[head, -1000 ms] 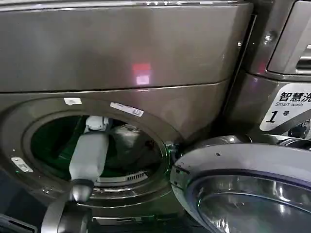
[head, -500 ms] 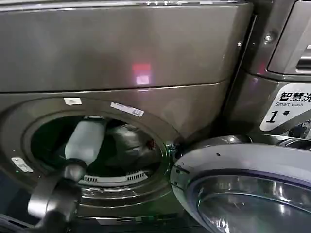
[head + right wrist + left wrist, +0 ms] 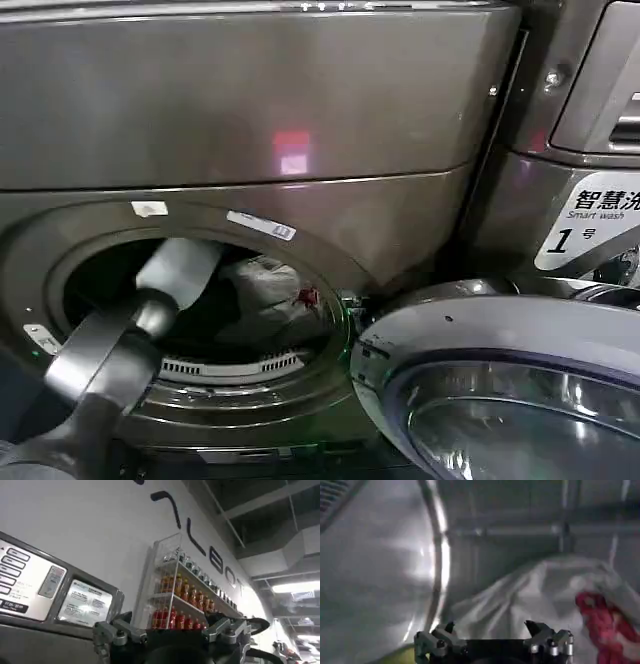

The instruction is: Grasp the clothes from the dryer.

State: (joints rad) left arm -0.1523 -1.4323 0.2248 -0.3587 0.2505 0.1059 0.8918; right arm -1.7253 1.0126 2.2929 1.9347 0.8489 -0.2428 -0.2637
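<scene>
The dryer (image 3: 250,110) is a bronze-grey front-loader with its round porthole open. Inside the drum lie the clothes (image 3: 262,298), pale cloth with a red mark. My left arm (image 3: 170,280) reaches through the porthole. In the left wrist view the left gripper (image 3: 490,627) is open, just short of the white cloth (image 3: 535,592) with nothing between its fingertips. The red-pink marks (image 3: 600,622) are off to one side, and a yellow-green piece (image 3: 400,655) peeks out beside one finger. The right gripper (image 3: 170,625) is open and empty, away from the dryer and facing a wall.
The dryer's open door (image 3: 500,390) juts out at the lower right, close to the porthole rim (image 3: 335,265). A like machine (image 3: 590,225) tagged "Smart wash" stands to the right. The ribbed drum wall (image 3: 520,530) rises behind the clothes. A rack of bottles (image 3: 180,600) hangs on the wall.
The left arm has pushed deeper into the drum, its elbow swinging left and up. The white wrist seen earlier is now hidden inside. The clothes have not moved.
</scene>
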